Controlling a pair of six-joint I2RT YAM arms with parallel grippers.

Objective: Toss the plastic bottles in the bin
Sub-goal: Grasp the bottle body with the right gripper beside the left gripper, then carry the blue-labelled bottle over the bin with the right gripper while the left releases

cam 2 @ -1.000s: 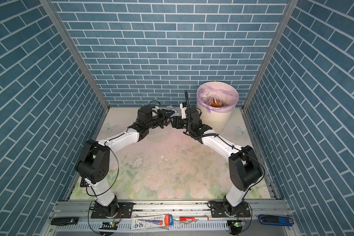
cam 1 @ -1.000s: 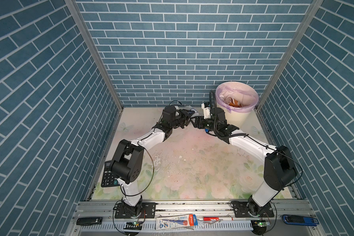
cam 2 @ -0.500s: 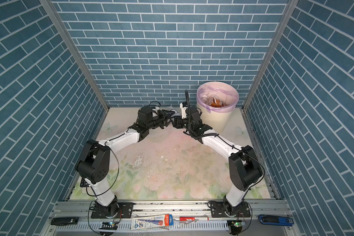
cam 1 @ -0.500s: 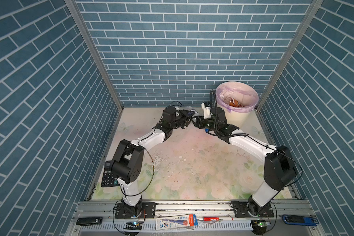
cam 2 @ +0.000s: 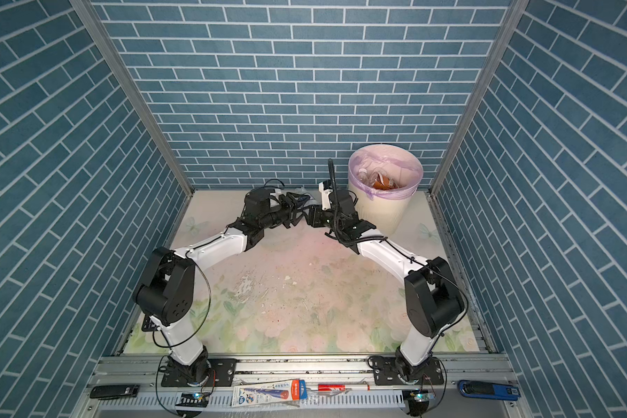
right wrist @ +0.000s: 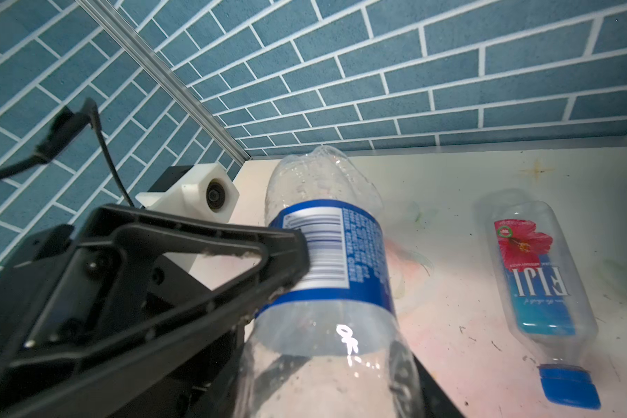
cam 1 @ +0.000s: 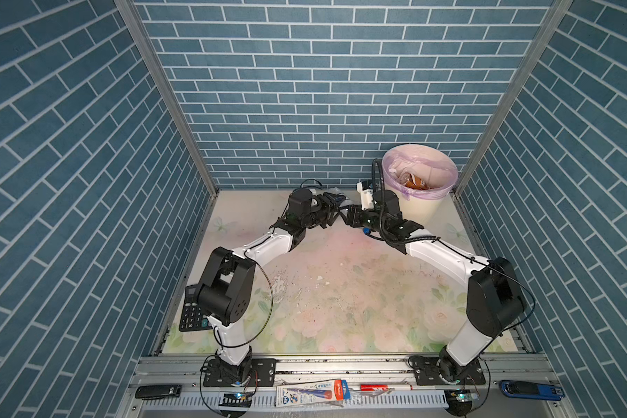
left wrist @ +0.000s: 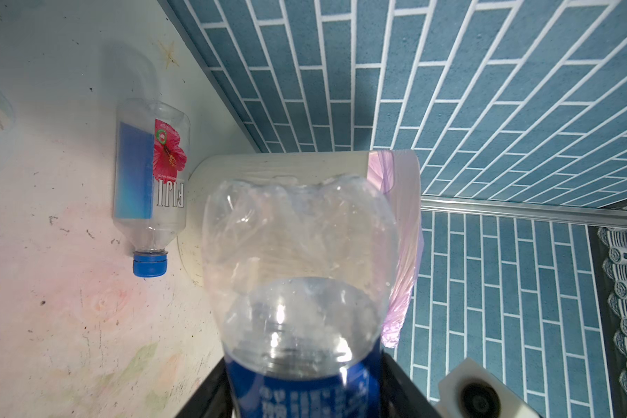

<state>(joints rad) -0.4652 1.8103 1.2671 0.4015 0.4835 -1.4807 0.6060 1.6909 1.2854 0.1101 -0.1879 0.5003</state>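
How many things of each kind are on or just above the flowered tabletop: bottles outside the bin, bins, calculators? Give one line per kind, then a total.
Bottles outside the bin: 2 (blue-label bottle between fingers, Fiji bottle lying down)
Bins: 1
Calculator: 1
Total: 4

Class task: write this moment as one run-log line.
phase: handover | left end effector, right end effector: both around blue-label bottle, grip unclear | Fiji bottle: lying beside bin
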